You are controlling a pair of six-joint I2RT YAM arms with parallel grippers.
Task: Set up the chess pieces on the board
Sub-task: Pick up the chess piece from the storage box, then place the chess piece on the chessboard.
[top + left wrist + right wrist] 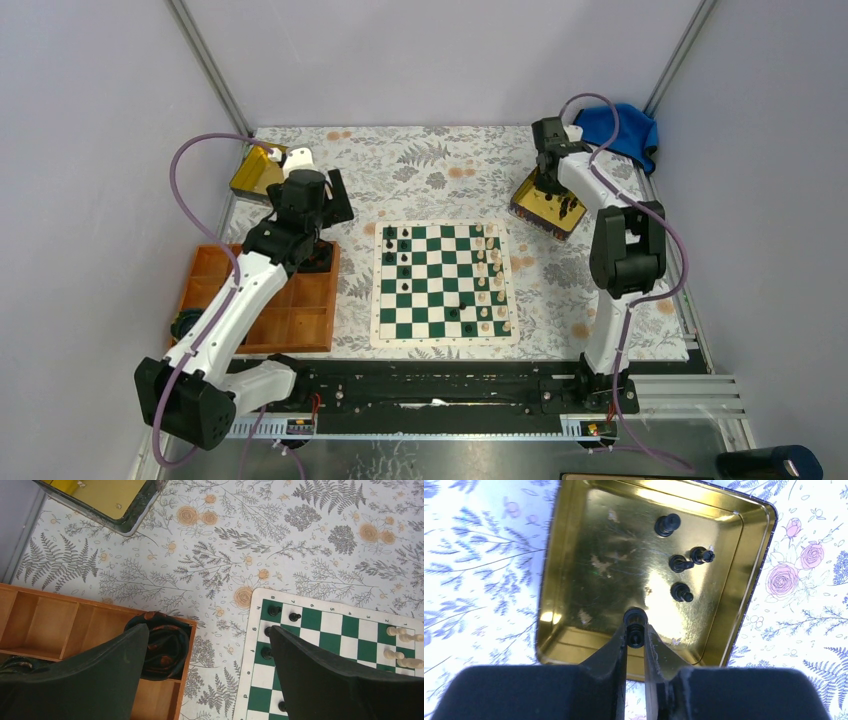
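Around the right gripper (635, 632), clamped on a piece (635, 622), the tin (574, 555) floor lay bare ahead and to its left, while four loose pieces (680, 564) sat ahead to its right and the tin's walls closed every side. The left gripper (209, 630), jaws wide, had bare cloth (220, 545) beneath and ahead, hemmed by the tray (75, 625) at its left finger and the board (345, 625) at its right.

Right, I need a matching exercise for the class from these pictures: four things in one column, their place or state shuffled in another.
1 left claw
2 right claw
3 blue cloth
4 wooden tray

a shut on a black chess piece in the gold tin
b far right corner
c wide open, empty
d left of the board

Pairs: 1-c, 2-a, 3-b, 4-d
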